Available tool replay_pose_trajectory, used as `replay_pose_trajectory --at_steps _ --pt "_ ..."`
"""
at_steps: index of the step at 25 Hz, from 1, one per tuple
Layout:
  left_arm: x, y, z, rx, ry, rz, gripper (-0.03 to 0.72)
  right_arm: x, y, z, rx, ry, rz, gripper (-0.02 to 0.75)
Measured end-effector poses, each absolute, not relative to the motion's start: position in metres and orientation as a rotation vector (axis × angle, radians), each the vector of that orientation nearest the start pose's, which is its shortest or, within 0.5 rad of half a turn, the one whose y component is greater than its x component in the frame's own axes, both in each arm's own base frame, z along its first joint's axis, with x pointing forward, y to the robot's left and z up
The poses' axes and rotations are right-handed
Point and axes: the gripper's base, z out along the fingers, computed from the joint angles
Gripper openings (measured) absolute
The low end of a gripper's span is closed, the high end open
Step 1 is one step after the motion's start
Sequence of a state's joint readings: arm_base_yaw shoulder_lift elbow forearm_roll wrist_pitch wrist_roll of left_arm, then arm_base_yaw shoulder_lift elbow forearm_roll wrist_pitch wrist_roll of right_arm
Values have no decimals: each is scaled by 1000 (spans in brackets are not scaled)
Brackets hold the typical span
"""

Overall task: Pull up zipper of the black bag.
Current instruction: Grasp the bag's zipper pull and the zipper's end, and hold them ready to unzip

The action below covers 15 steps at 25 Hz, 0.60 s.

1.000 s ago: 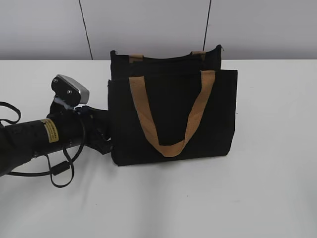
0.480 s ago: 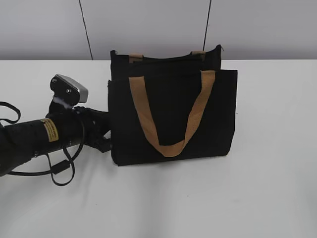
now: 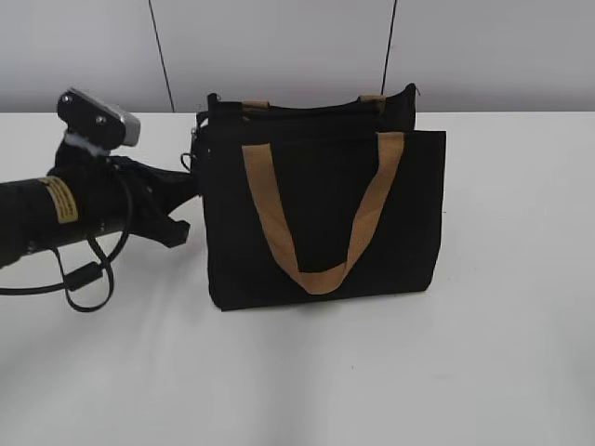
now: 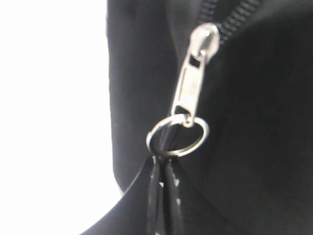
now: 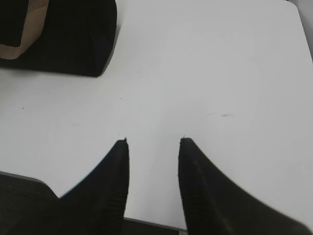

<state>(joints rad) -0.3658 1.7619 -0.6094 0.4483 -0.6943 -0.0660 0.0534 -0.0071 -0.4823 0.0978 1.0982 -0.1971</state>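
Note:
The black bag (image 3: 321, 209) stands upright on the white table, one tan handle (image 3: 321, 214) hanging down its front. The zipper runs down the bag's left end; its silvery pull (image 4: 193, 73) and ring (image 4: 177, 134) fill the left wrist view. My left gripper (image 4: 165, 164) is shut on the ring, and in the exterior view it sits at the bag's upper left corner (image 3: 193, 153). My right gripper (image 5: 152, 142) is open and empty over bare table, with the bag's bottom corner (image 5: 73, 39) to its upper left. The right arm does not show in the exterior view.
The white table (image 3: 502, 325) spreads around the bag, with a grey wall (image 3: 297, 46) behind it. My left arm and its looped cable (image 3: 84, 279) lie across the table's left side.
My left gripper has risen a little along the bag's left end. The bag's left top corner is tugged slightly outward.

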Motion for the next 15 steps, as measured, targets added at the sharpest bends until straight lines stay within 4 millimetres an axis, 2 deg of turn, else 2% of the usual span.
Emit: replay_pose_trajectory --at_steps 7,15 --pt "270 -125 204 788 1741 -246 -10 -6 8 270 -267 2071 31 274" --pt "252 -116 246 761 1664 -193 -10 -6 8 270 -267 2071 31 274"
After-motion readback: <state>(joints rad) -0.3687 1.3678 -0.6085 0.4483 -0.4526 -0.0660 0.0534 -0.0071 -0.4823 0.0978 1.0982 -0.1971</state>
